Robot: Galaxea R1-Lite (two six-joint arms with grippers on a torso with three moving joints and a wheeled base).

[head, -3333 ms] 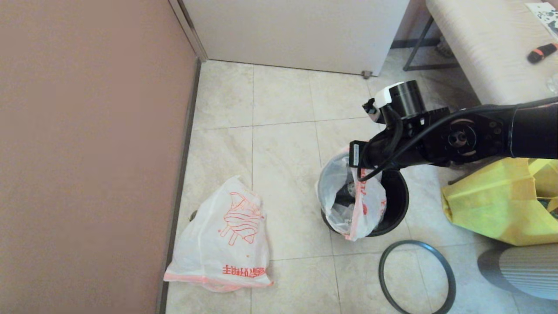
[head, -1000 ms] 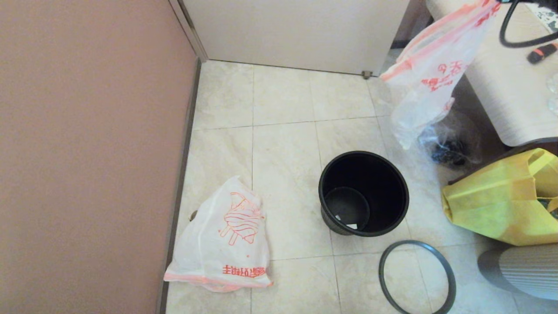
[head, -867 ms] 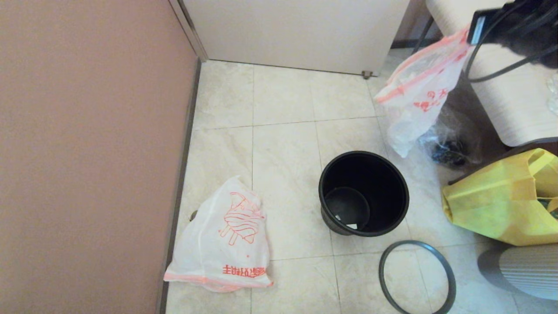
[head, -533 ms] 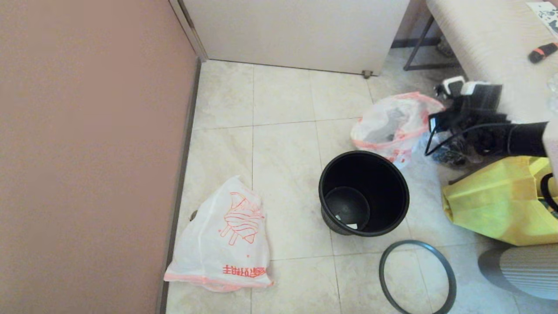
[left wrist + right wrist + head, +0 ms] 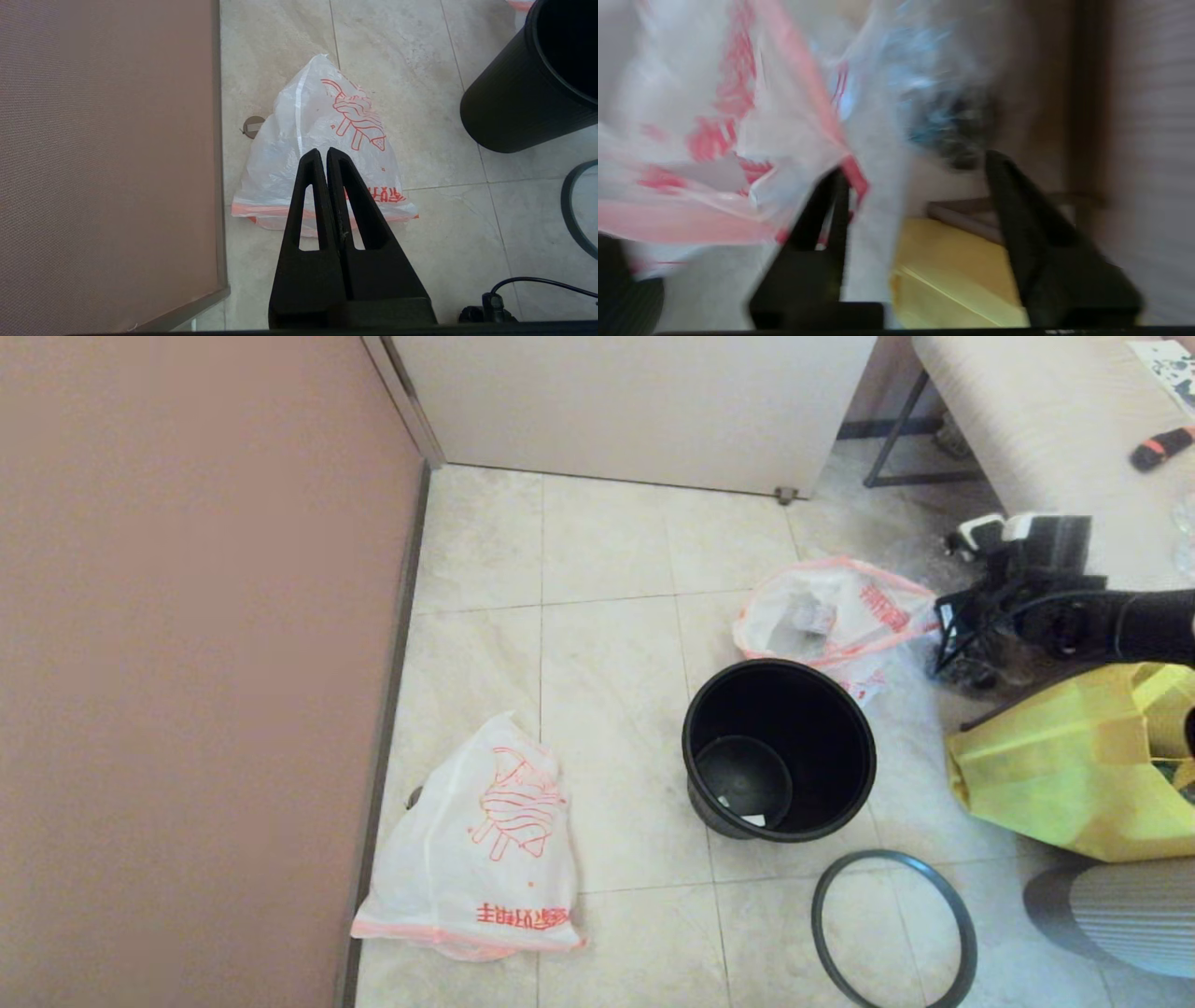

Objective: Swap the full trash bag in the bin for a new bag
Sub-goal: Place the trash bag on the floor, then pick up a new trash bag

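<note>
Full trash bag (image 5: 834, 616) on floor behind bin (image 5: 779, 749), right tool (image 5: 915, 186) low beside it, fingers apart

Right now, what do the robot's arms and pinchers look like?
The right arm is black, with black cables looping along it and a white part near the wrist. Each gripper has two flat black triangular fingers with a long slot cut through them.

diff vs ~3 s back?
The bulging white plastic trash bag came out of the round black plastic bin, swung high right, then landed on the floor behind it. Right gripper opened, releasing it. Limp white bag, grey hoop, left gripper unchanged.
</note>
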